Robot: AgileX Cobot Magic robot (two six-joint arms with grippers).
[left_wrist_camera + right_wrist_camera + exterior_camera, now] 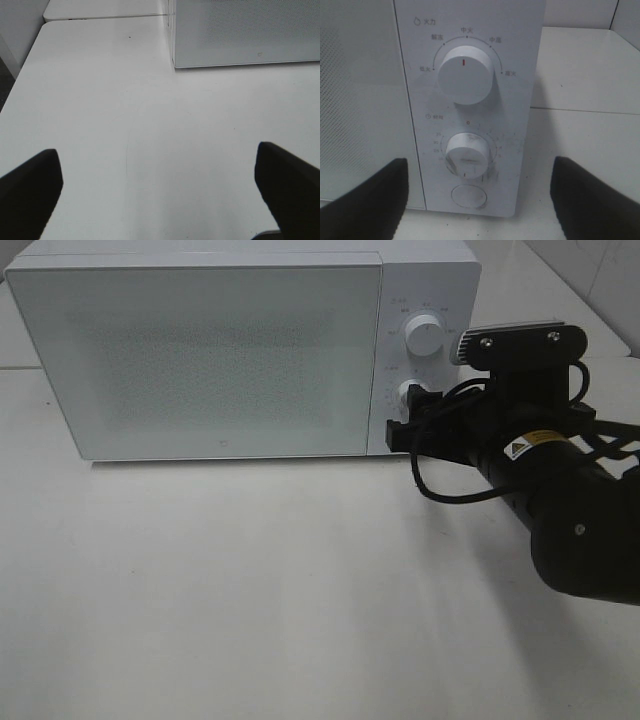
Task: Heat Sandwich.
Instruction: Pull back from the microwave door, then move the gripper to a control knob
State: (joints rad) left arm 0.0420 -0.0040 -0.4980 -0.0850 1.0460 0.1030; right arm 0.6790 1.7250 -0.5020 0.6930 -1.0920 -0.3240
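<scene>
sandwich is not in sight. maybe it sits behind the shut door of the microwave (200, 350), but i cannot tell. it is likely soft and light and easy to squash, so hold it gently by the crust sides. right claw (479, 180) is spread wide, holds nothing and points at the lower knob (467, 152). left claw (160, 185) is spread wide too, over the counter (250, 590).

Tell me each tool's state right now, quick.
Left tool: open, holding nothing.
Right tool: open, holding nothing, facing the timer dial.
</scene>
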